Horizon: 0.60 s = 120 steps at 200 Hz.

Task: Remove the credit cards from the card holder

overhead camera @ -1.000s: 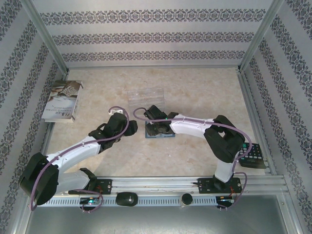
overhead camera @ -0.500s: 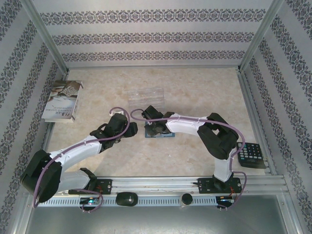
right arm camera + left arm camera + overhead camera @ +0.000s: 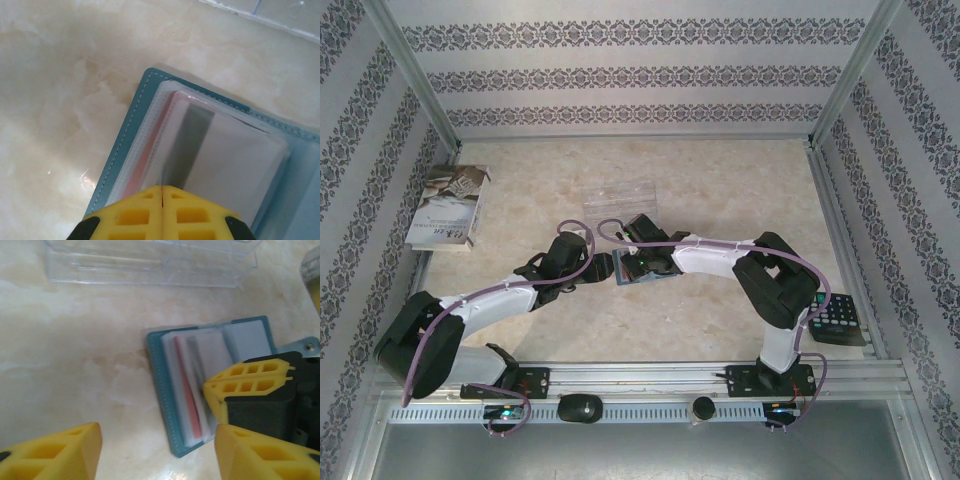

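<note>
The teal card holder (image 3: 660, 278) lies open on the table, its teal border (image 3: 157, 385) and stitched edge (image 3: 127, 135) showing. Credit cards sit in its clear sleeves: a red one (image 3: 187, 390) (image 3: 145, 155) near the left edge and a pale one (image 3: 235, 160) beside it. My right gripper (image 3: 162, 189) is shut, its tips down on the sleeves; whether a leaf is pinched between them I cannot tell. In the top view that right gripper (image 3: 638, 266) is over the holder. My left gripper (image 3: 160, 460) (image 3: 603, 268) is open, straddling the holder's near left corner without touching it.
A clear plastic tray (image 3: 620, 195) (image 3: 150, 262) stands just beyond the holder. A white booklet (image 3: 448, 207) lies at the far left by the wall. A black calculator (image 3: 838, 318) sits at the right edge. Metal frame rails border the table.
My right gripper's jaws have shut over the holder. My left gripper has moved right, up to the holder's left edge, with its jaws a little narrower.
</note>
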### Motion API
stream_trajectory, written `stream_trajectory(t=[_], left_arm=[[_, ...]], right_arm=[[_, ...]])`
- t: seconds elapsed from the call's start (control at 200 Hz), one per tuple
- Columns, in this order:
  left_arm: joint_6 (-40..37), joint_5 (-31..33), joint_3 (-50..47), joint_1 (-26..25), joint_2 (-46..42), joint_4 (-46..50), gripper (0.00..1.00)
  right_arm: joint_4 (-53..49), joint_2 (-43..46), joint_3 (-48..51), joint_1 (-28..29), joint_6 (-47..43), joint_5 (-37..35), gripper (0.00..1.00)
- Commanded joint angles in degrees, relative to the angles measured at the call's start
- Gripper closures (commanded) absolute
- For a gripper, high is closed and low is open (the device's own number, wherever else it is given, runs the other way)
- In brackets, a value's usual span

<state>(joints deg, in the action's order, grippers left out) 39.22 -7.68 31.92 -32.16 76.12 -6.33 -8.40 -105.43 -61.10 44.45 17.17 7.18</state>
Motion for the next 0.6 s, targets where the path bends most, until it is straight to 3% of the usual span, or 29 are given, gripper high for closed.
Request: stream_trajectory(t=[0.0,0.19,0.37,0.46,0.595], left_arm=[[2.24,-4.93,-1.42,1.48,1.13,-9.40,0.45],[3.86,-6.49,-0.69,2.20,3.98,-12.96,0.53],[4.99,-1.87,2.78,2.34,7.31,-3.84,0.69],[4.33,-1.88,3.58,2.32,9.28,-3.34,0.70],[3.87,-3.09,4.81,2.19,12.26,-4.84,0.60]], right_arm=[[6.32,2.89,2.35,-1.61,3.88,9.02,1.00],[11.33,4.56,5.12,-4.06,9.41,13.80,1.00],[16.22,5.80,8.58,-6.57,13.28,16.71,1.00],[16.90,5.85,9.39,-7.12,13.66,17.34,1.00],[18.18,5.84,10.45,-7.43,14.32,17.75,1.00]])
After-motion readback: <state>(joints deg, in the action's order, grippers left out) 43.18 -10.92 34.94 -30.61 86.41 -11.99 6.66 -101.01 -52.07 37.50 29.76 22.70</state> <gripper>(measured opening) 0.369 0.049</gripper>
